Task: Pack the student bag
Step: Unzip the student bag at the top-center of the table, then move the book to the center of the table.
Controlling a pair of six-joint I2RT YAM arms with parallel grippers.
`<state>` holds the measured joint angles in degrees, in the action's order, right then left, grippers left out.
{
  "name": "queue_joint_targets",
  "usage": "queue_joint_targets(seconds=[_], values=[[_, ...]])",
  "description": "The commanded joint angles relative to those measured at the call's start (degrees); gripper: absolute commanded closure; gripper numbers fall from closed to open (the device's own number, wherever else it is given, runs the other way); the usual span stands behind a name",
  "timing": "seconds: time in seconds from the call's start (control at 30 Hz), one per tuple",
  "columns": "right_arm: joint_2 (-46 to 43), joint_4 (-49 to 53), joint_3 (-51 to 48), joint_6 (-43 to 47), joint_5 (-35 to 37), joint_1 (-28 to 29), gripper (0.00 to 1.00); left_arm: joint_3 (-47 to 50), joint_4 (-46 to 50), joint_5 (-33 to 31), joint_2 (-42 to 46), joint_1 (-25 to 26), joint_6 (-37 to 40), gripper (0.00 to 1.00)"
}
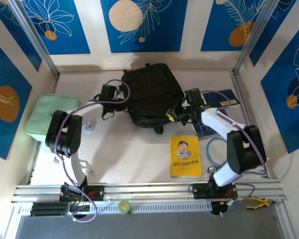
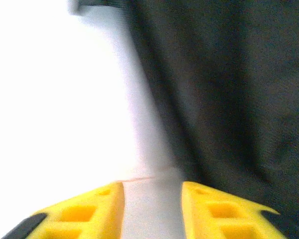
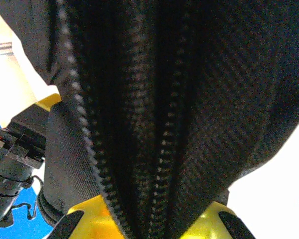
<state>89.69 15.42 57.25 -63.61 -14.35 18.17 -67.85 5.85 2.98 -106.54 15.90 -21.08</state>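
Observation:
The student bag [image 1: 152, 93], a large black fabric backpack, lies at the back middle of the table. My right gripper [image 1: 172, 115] is at its near right edge, shut on a bunched fold of the bag [image 3: 189, 99] along the zipper [image 3: 84, 129]; the fabric runs between the yellow fingers [image 3: 89, 216] of the right gripper [image 3: 152, 214]. My left gripper [image 1: 118, 97] sits at the bag's left side. Its yellow fingers [image 2: 89, 211] stand apart, so the left gripper [image 2: 153, 186] is open over bare white table, with the bag's black cloth [image 2: 229, 99] just to its right.
A pale mint-green bag [image 1: 45, 122] lies at the left wall. A yellow booklet [image 1: 185, 156] lies near the front, a blue book [image 1: 224, 99] under the right arm, a blue cable loop [image 1: 213, 149] beside it. A small clear object [image 1: 88, 127] rests by the left arm.

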Motion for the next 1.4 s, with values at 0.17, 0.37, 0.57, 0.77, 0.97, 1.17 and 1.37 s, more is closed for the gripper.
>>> queue_joint_targets(seconds=[0.17,0.37,0.57,0.77,0.97,1.17,1.37], values=[[4.14,-7.04,1.72,-7.4,3.16,6.98,1.0,4.91,8.24,-3.75,15.53,-2.01,-3.32,0.36],[9.52,-3.4,8.02,-5.13,2.49,10.86,0.69,6.83,11.85,2.81,22.93,-1.93,-3.97,0.27],[0.7,10.95,10.55,7.0,13.21,11.2,0.36,8.48,12.08,12.86,26.1,-0.66,-5.92,0.06],[-11.8,23.43,2.23,11.2,25.4,8.85,0.3,6.03,14.84,13.04,25.71,5.82,-6.37,0.0],[-19.42,23.99,-10.89,8.22,22.28,5.12,0.29,4.6,11.38,10.88,22.42,15.89,-9.72,0.0],[-18.32,12.93,-19.8,2.14,14.17,3.88,0.3,6.61,5.99,7.39,19.39,25.61,-16.36,0.0],[-14.47,2.78,-23.62,-4.37,13.91,3.8,0.31,11.41,-0.48,7.79,18.77,30.11,-22.2,0.0]])
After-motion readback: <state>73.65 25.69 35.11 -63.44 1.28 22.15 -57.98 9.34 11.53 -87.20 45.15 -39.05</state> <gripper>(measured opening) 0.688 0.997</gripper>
